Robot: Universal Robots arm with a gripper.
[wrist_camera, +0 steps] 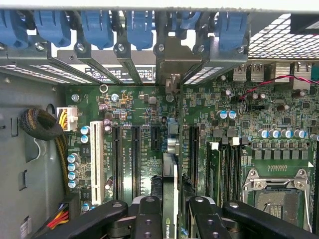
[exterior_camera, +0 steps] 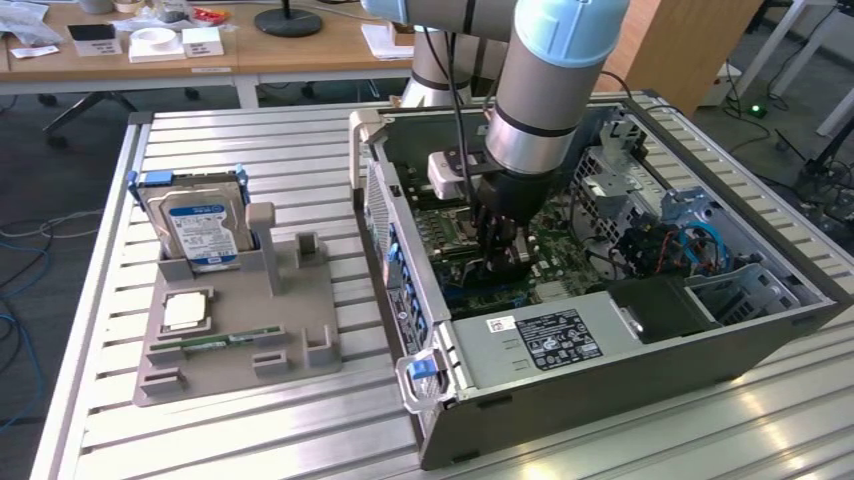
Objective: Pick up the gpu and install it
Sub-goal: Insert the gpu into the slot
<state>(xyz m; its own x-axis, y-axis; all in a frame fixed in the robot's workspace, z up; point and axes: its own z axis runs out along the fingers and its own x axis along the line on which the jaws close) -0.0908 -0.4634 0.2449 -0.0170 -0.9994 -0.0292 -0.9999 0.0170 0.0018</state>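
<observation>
Gripper (wrist_camera: 170,209) down inside one open computer case (exterior_camera: 747,325), fingers (wrist_camera: 147,211) narrowed on the graphics card (wrist_camera: 170,172), held edge-on above the motherboard (wrist_camera: 129,107) slots. At nine o'clock of the case, one hard drive (exterior_camera: 200,225) upright in a holder (exterior_camera: 304,320).

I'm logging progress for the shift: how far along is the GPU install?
Done: the GPU is off the tray, which holds the hard drive, and is inside the open case. In hand: the pincer grips it edge-on over the motherboard, its bracket at the rear slots. Left: whether it is fully seated can't be told, and the pincer hasn't let go.
</observation>
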